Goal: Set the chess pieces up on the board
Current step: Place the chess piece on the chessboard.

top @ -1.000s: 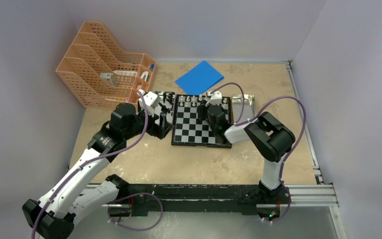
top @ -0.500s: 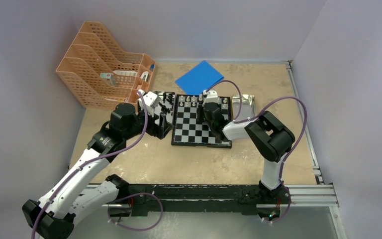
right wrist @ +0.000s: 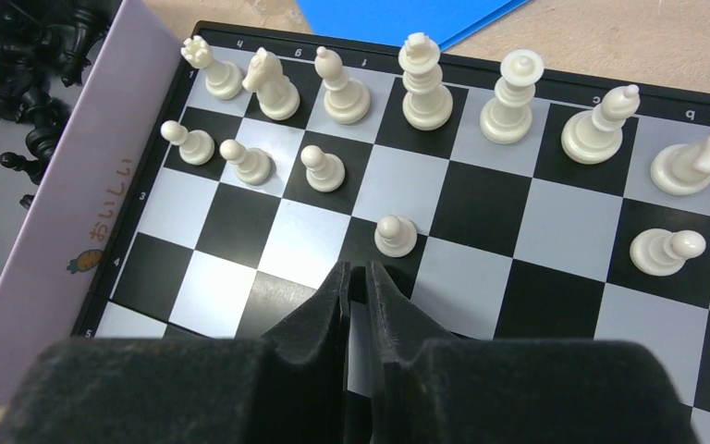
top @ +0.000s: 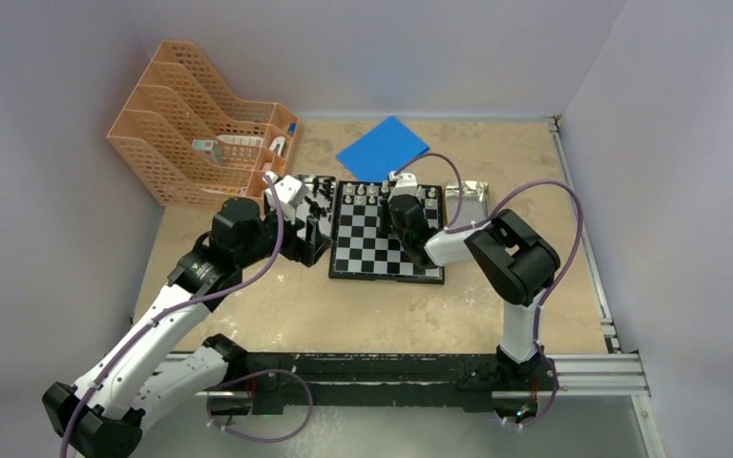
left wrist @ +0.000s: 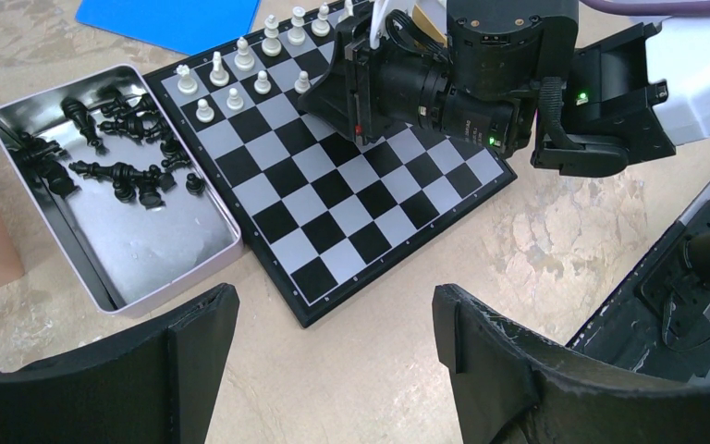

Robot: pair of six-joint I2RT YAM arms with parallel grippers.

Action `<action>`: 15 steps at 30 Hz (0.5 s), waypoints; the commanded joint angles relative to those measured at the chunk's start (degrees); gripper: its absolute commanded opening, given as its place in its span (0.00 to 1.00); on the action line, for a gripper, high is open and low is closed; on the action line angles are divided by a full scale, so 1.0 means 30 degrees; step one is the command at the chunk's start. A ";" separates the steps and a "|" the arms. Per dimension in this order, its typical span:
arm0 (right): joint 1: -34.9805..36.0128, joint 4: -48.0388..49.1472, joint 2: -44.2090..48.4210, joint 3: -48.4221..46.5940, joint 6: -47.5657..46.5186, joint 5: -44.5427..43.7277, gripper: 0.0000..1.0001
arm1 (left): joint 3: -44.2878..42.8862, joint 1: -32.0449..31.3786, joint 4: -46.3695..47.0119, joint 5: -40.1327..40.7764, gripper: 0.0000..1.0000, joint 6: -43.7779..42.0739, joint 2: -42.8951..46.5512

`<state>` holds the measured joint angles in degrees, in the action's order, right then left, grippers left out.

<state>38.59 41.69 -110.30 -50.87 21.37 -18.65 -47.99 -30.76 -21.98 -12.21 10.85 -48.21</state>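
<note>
The board point(top: 372, 250) lies mid-table. Cream chess pieces fill its far rows: a back rank with a rook point(right wrist: 213, 72) and knight point(right wrist: 269, 85), and three pawns point(right wrist: 248, 162) before it. A fourth pawn point(right wrist: 394, 236) stands one row nearer, and another pawn point(right wrist: 667, 250) stands farther right. My right gripper point(right wrist: 358, 270) hovers just short of the fourth pawn, shut and holding nothing. Black chess pieces point(left wrist: 116, 171) lie in a metal tin point(left wrist: 148, 250) left of the board. My left gripper point(left wrist: 333, 305) is open above bare table by the board's near-left corner point(left wrist: 307, 314).
An orange file rack point(top: 200, 124) stands at the back left. A blue sheet point(top: 383, 148) lies behind the board, and a silver tin lid point(top: 466, 200) rests at its right. Walls close in on three sides.
My right wrist has shifted a little to the left and farther over the board. The left arm has not moved.
</note>
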 commanded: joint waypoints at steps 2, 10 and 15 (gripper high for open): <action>-0.0073 -0.0592 0.0298 -0.0426 0.0048 -0.0840 0.14 | -0.0264 0.0026 0.0668 -0.0179 0.77 -0.0365 0.0160; -0.0111 -0.0748 0.0232 -0.0714 -0.0357 -0.1220 0.10 | -0.0264 0.0015 0.0650 -0.0267 0.77 -0.0365 0.0156; -0.0175 -0.0858 -0.0174 -0.1236 -0.0416 -0.1377 0.11 | -0.0279 0.0020 0.0663 -0.0239 0.77 -0.0365 0.0102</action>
<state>38.54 39.72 -110.34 -51.99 20.95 -20.69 -47.99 -30.76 -21.98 -12.23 10.85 -48.21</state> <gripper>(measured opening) 0.104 0.772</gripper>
